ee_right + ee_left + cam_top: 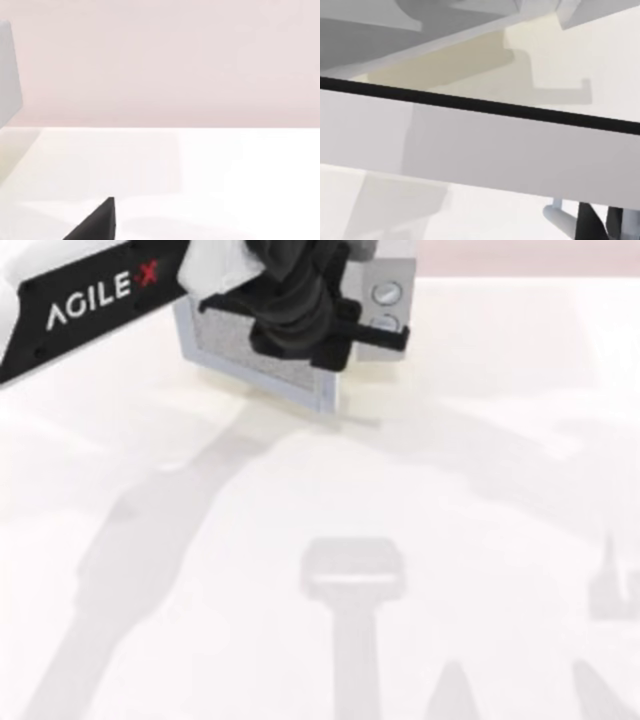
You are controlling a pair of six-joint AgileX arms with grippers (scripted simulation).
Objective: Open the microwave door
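Observation:
The microwave [398, 340] stands at the table's far edge, mostly hidden under my left arm. Its control panel with two round knobs [386, 292] shows on the right. The microwave door [235, 345], with its speckled mesh window, is swung partly out, its free edge nearest the table's middle. My left gripper [335, 350] sits at that edge. In the left wrist view the door's pale edge [495, 150] crosses the picture, the cream-lit table [445, 65] lies behind it, and the left gripper [602, 225] is shut on the pale handle [560, 217].
The white table [450, 540] carries only the arms' shadows. My right gripper [100, 225] is out of the top view, parked low over the table; a corner of the microwave [7, 75] and a pink back wall [175, 60] show beyond it.

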